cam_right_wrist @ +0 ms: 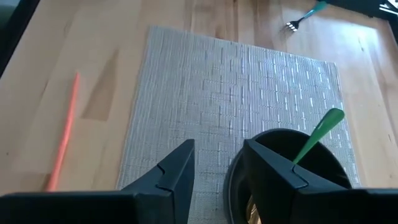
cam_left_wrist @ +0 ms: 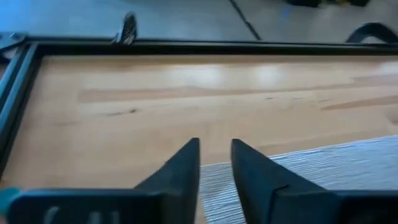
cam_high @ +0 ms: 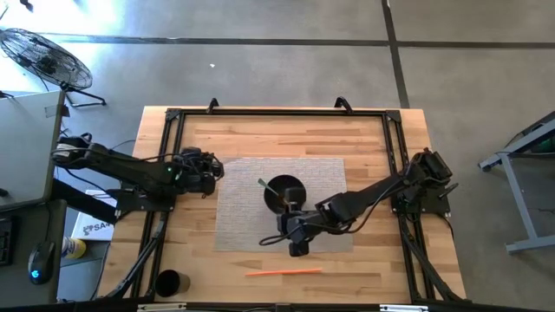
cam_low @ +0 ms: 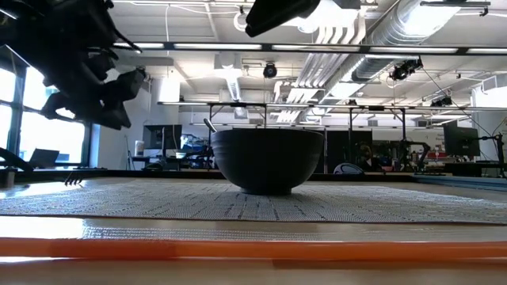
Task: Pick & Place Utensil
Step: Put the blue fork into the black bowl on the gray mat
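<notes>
A black bowl [cam_high: 284, 192] stands on a grey placemat [cam_high: 243, 217], and a green-handled utensil [cam_right_wrist: 320, 134] leans on its rim from inside. A teal-handled fork [cam_right_wrist: 301, 17] lies on the bare wood off the mat's left edge; its tines [cam_low: 73, 180] show in the low view. An orange stick [cam_high: 284, 271] lies on the wood near the table's near edge. My right gripper [cam_right_wrist: 217, 165] is open and hovers over the mat just on the near side of the bowl. My left gripper [cam_left_wrist: 214, 158] is open, raised over the mat's left edge [cam_high: 208, 173].
A black cup [cam_high: 171, 282] stands at the table's near left corner. A black frame rail [cam_high: 277, 113] runs along the far edge and down both sides. Bare wood lies beyond the mat's far edge [cam_left_wrist: 199, 93] and to the near left [cam_right_wrist: 37, 74].
</notes>
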